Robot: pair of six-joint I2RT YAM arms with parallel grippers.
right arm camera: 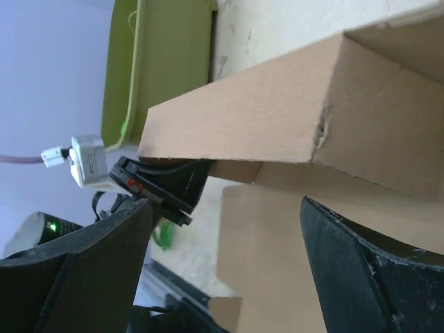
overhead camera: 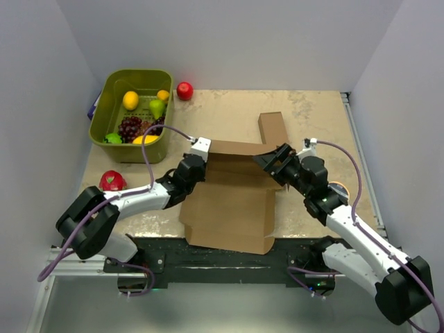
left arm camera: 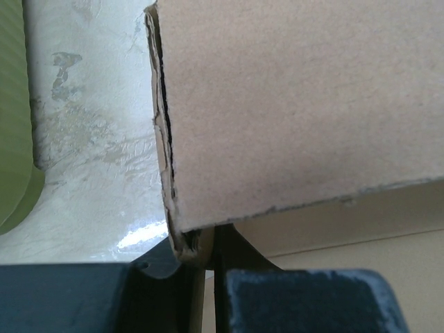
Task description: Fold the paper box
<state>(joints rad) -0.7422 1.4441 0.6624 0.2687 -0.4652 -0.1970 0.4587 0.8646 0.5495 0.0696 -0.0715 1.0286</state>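
Presently the paper box (overhead camera: 232,205) lies partly folded at the centre of the worktop (overhead camera: 312,114), its near edge at 6 o'clock by the arm bases. Its far wall stands raised, and one flap (overhead camera: 272,128) lies flat toward 1 o'clock. The left arm (overhead camera: 139,198) reaches in from 8 o'clock; its jaws are clamped on the left end of that raised wall, the torn card edge (left arm camera: 166,173) pinched between them. The right arm (overhead camera: 347,222) comes in from 4 o'clock; its jaws stand wide apart at the wall's right end, holding nothing. Whether they touch the card cannot be told. A green basket (overhead camera: 111,87) of fruit sits at 11 o'clock with a red apple (overhead camera: 184,90) just beside it.
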